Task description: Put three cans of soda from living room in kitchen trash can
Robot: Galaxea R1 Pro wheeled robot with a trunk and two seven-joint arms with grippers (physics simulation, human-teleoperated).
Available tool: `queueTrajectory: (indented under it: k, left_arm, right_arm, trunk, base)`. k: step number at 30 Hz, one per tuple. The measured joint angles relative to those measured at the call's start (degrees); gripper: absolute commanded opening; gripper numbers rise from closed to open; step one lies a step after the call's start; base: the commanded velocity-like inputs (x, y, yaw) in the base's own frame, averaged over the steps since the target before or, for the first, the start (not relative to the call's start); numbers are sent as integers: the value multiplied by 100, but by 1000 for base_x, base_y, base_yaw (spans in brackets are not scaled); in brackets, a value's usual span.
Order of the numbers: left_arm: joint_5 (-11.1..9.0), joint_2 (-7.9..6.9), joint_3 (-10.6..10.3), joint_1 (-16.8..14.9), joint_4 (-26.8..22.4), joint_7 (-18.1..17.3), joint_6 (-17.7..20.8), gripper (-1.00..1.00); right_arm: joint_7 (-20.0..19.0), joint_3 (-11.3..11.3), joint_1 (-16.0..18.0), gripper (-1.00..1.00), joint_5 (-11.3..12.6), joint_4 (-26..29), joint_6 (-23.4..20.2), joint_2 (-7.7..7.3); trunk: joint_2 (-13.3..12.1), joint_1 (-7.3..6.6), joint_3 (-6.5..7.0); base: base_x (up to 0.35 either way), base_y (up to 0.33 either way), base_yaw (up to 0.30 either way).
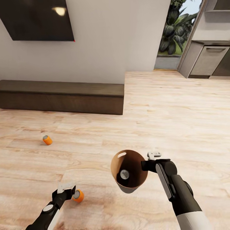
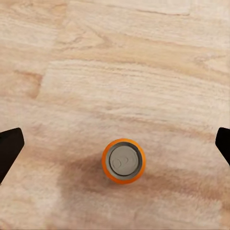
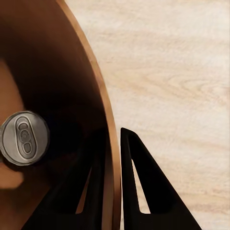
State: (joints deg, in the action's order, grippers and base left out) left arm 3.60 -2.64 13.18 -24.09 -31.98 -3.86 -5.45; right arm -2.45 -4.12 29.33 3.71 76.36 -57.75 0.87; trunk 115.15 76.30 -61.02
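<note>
We stand in a home's living room, shown by the black television (image 1: 37, 19) on the pale wall, the long low cabinet (image 1: 60, 96) beneath it and the light wood floor (image 1: 166, 111), with a kitchen's grey units (image 1: 209, 59) opening beyond.

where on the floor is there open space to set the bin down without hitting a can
Widest bare floor: right of the low cabinet, running toward the kitchen. Another open strip lies between the far can and the trash can. It's tight by the left claw, over the near can.
</note>
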Motion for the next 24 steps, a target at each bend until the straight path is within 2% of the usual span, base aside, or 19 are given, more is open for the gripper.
queueTrajectory:
  k: [3, 8, 24]
  left_arm:
    - [0, 0, 0, -2, -1, 0, 0, 100]
    - [0, 0, 0, 0, -1, 0, 0, 100]
    - [0, 0, 0, -1, -1, 0, 0, 100]
  right_arm:
    - [3, 1, 1, -100, -52, 0, 0, 0]
    - [-1, 0, 1, -100, 4, 1, 0, 0]
    - [1, 1, 1, -100, -21, 1, 0, 0]
  trunk:
    - [42, 22, -46]
    - [42, 22, -93]
    - [42, 22, -242]
  base:
    - [0, 0, 0]
    - [0, 0, 0]
    - [0, 0, 0]
